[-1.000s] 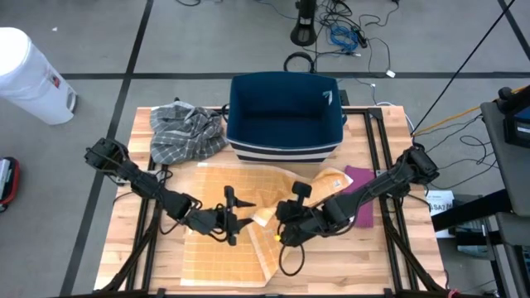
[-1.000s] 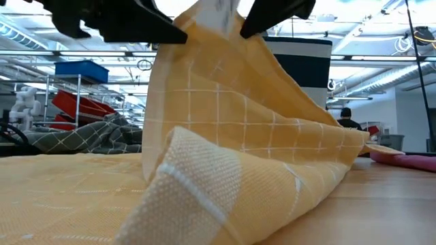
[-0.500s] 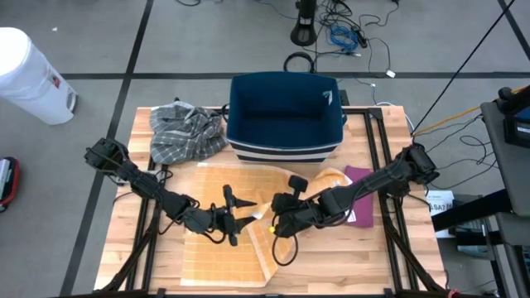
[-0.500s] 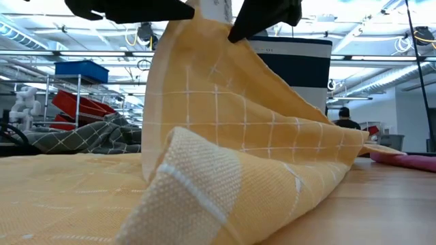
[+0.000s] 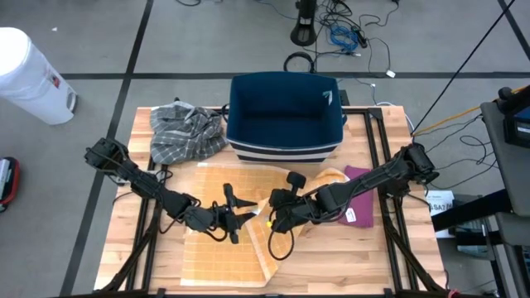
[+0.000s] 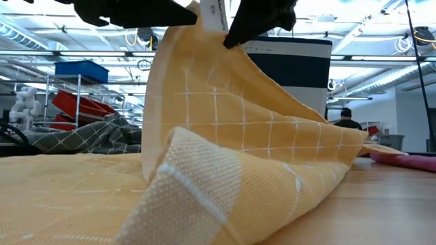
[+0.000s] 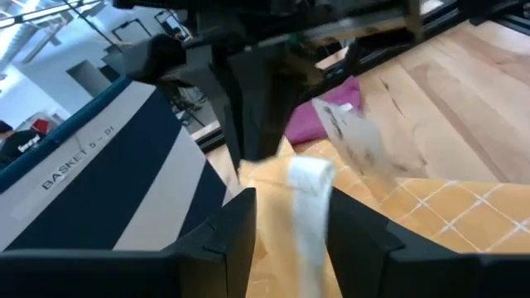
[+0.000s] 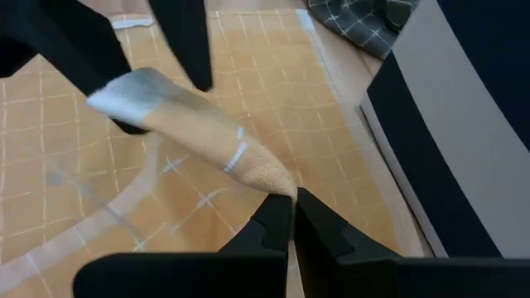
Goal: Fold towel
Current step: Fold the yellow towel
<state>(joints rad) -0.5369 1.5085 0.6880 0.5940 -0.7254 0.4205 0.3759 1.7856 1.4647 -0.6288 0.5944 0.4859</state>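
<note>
Bright, even ceiling light; the low view's top glares white, and the left wrist view's centre blurs.

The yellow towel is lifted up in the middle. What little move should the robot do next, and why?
Probably close the left pincer on the corner of the towel. The right pincer is shut on that raised corner, and the left one's fingers sit either side of its white tag, not yet gripping. Then both could carry it over.

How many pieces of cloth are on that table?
3. A yellow checked towel spread across the table's front, its corner lifted; a grey plaid cloth crumpled beside the blue basket; a magenta cloth partly under the right arm. The basket could hide more.
</note>
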